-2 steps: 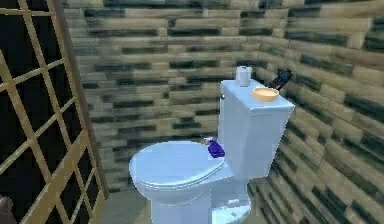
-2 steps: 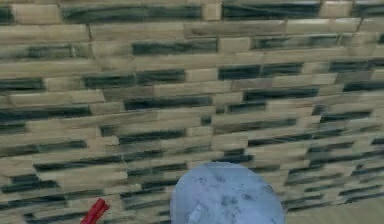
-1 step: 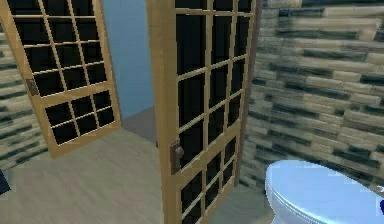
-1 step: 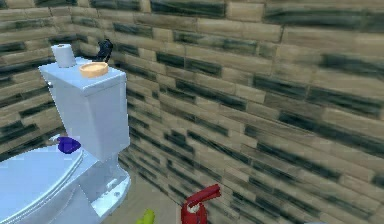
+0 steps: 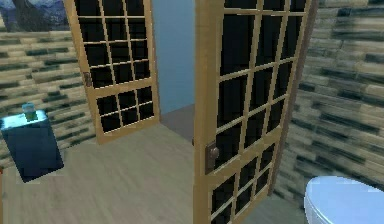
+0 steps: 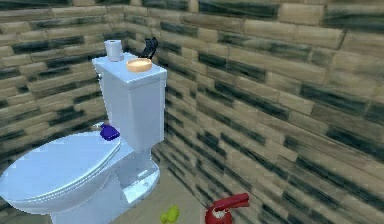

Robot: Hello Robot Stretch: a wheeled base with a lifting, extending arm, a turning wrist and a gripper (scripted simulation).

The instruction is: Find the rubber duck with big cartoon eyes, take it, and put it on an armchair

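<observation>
A small yellow blob (image 6: pixel 170 214) lies on the floor beside the toilet's base at the bottom of the arm side view; its shape is too small to name. Close to it on the floor lies a red thing (image 6: pixel 226 207).
A white toilet (image 6: pixel 70 170) stands against a stone-brick wall; its tank (image 6: pixel 135 95) carries a white roll (image 6: pixel 114 48), an orange-topped disc (image 6: pixel 139 65) and a small dark thing (image 6: pixel 150 46). Ahead, wooden glass-paned doors (image 5: pixel 245 100) frame a gap (image 5: pixel 176 60). A blue bin (image 5: pixel 32 145) stands at the left.
</observation>
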